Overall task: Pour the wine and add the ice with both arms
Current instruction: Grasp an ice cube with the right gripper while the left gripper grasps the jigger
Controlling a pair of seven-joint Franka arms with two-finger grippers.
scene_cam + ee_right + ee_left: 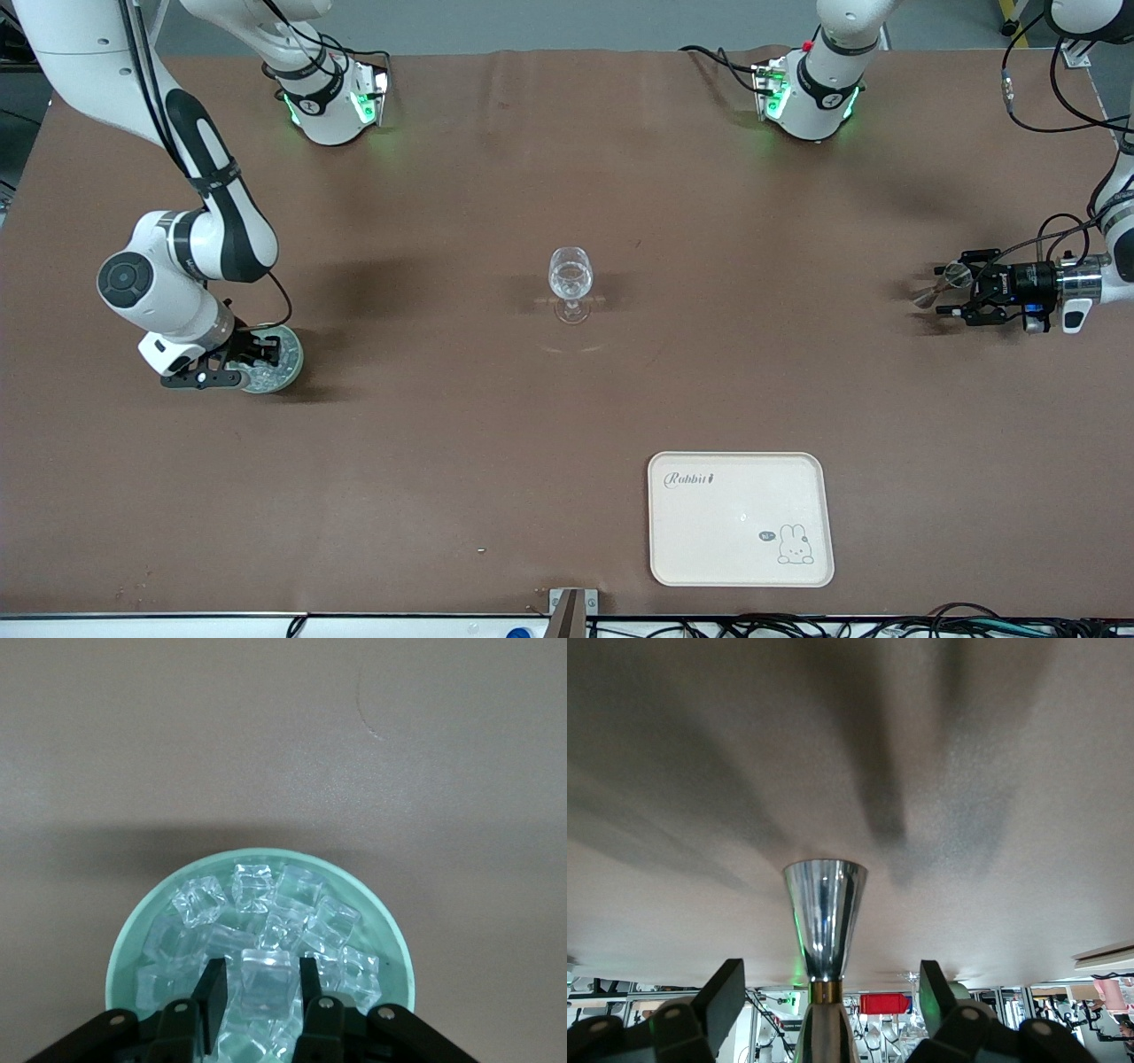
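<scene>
A wine glass point(570, 276) stands mid-table, empty. A pale green bowl point(288, 359) of ice point(292, 904) sits toward the right arm's end. My right gripper point(252, 359) reaches down into it. In the right wrist view it point(259, 988) is open, with its fingers close on either side of one ice cube point(267, 979). My left gripper point(946, 289) lies level just above the table at the left arm's end. It point(826, 997) is open around a shiny metal measuring cup point(825, 917), its fingers clear of the cup.
A cream tray point(740, 549) with a rabbit drawing lies nearer the front camera than the glass, toward the left arm's end. Brown cloth point(567, 425) covers the table. Both arm bases stand along the edge farthest from the front camera.
</scene>
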